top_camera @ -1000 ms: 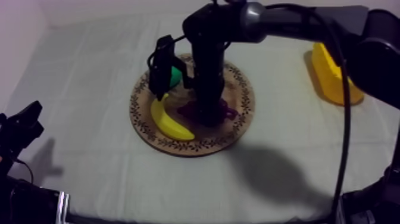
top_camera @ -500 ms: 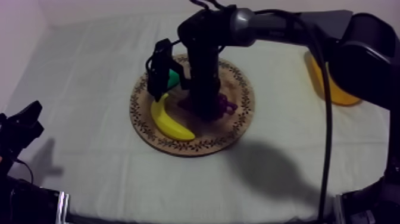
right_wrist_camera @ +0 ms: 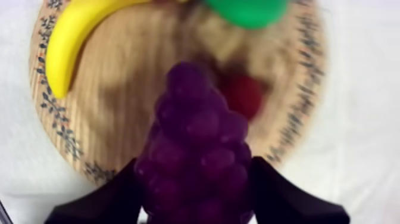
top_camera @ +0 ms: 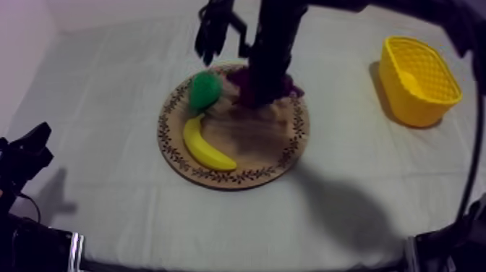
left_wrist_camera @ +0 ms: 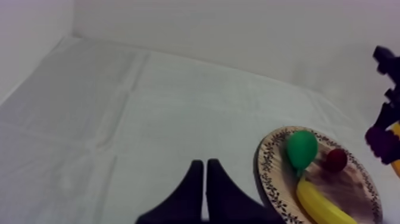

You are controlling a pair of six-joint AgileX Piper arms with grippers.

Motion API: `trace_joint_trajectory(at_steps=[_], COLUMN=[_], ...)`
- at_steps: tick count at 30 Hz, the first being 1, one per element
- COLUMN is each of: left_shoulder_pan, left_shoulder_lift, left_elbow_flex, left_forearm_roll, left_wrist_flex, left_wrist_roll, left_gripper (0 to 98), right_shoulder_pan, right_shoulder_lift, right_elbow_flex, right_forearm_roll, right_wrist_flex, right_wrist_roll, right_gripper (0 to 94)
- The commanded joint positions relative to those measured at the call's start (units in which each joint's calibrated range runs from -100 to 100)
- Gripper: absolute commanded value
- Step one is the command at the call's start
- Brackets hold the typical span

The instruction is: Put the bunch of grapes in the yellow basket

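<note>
- Top view: one round wooden board (top_camera: 246,148) in the middle of the table (top_camera: 108,79).
- On the board: one banana (top_camera: 207,147) and one pear (top_camera: 204,88).
- One yellow basket (top_camera: 419,81) sits well apart at the right, nothing seen in it.
- The right gripper (top_camera: 269,81) hangs over the far side of the board with one bunch of grapes (top_camera: 289,87) in it.
- The left gripper (top_camera: 27,153) sits low at the left edge.
- Left wrist view: the left gripper's fingers (left_wrist_camera: 191,184) lie together as a narrow wedge, closed on nothing.
- One small red fruit (left_wrist_camera: 336,159) sits on the board just beside the pear, and the grapes hang by the board's far edge.
- Right wrist view: the right gripper's two fingers (right_wrist_camera: 116,196) are clamped on the grapes, one at each side.
- Below them: one banana, one pear and one red fruit on the board.
</note>
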Motion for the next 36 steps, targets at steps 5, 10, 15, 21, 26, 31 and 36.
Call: trace_joint_trajectory(at_steps=[5,10,15,21,26,31,36], left_shoulder_pan=[0.00,0.00,0.00,0.00,0.00,0.00,0.00], left_shoulder_lift=[0.00,0.00,0.00,0.00,0.00,0.00,0.00], left_elbow_flex=[-0.03,-0.03,-0.03,-0.03,-0.03,-0.03,-0.03], left_forearm_roll=[-0.03,-0.03,-0.03,-0.03,-0.03,-0.03,-0.03], left_wrist_flex=[-0.05,-0.05,-0.05,-0.05,-0.05,-0.05,-0.05], left_wrist_roll=[0.01,0.05,0.06,0.06,0.06,0.06,0.06], left_gripper=[0.1,0.1,0.1,0.1,0.1,0.1,0.1], right_shoulder_pan=[4.41,9.68,15.25,21.66,26.50,30.87,34.04], right_shoulder_lift=[-12.79,-20.76,-25.77,-28.49,-28.97,-28.11,-25.88], right_elbow_flex=[6.32,12.63,16.42,19.27,20.73,22.10,22.76], right_forearm_roll=[0.11,0.02,0.30,0.96,1.38,1.45,1.13], right_wrist_flex=[-5.61,-12.90,-18.52,-24.44,-28.96,-31.84,-31.68], right_wrist_roll=[-1.73,-2.67,-3.93,-6.06,-9.02,-11.09,-11.07], right_gripper=[33.5,33.7,33.2,33.0,32.4,30.6,29.8])
